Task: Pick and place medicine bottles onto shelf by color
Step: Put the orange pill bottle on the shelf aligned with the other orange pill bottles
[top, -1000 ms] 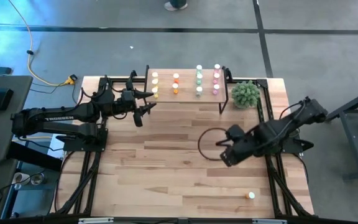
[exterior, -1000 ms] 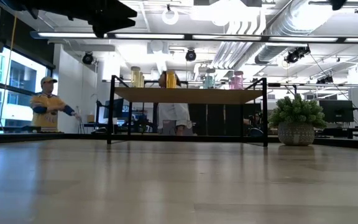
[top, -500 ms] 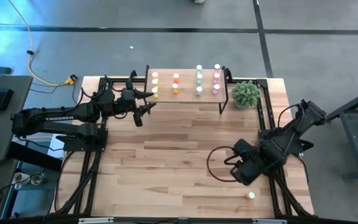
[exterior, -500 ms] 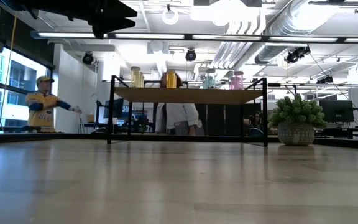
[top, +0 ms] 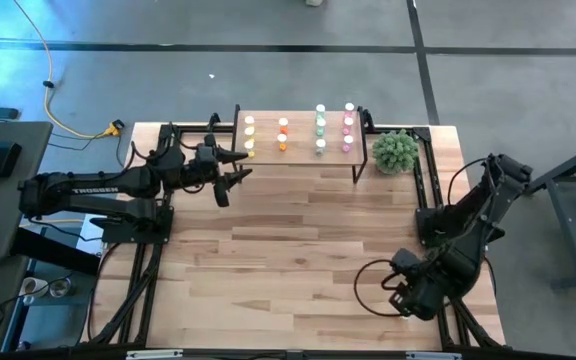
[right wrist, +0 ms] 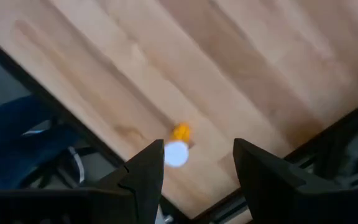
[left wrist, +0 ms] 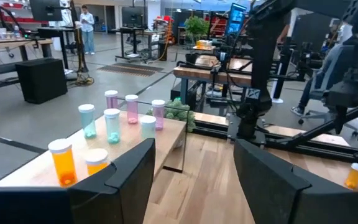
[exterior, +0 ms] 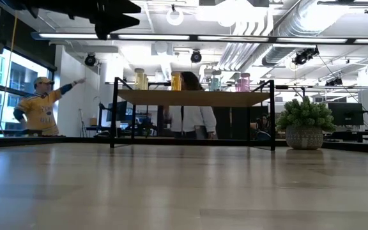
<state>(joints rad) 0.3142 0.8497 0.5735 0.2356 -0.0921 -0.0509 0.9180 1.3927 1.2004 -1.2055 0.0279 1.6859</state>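
Bottles [top: 318,130] are lined up on the shelf [top: 298,150] at the tabletop's [top: 268,250] far edge, plant [top: 395,151] just right.

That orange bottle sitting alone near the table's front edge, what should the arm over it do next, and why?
Probably line up with it, then lower. The right claw hangs open above the orange bottle, which stands upright on the table, close to the left finger in the wrist view but not yet gripped. The left claw waits open by the shelf.

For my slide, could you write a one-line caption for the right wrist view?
Right gripper, jaws open, hovers above an orange medicine bottle standing near the table edge.
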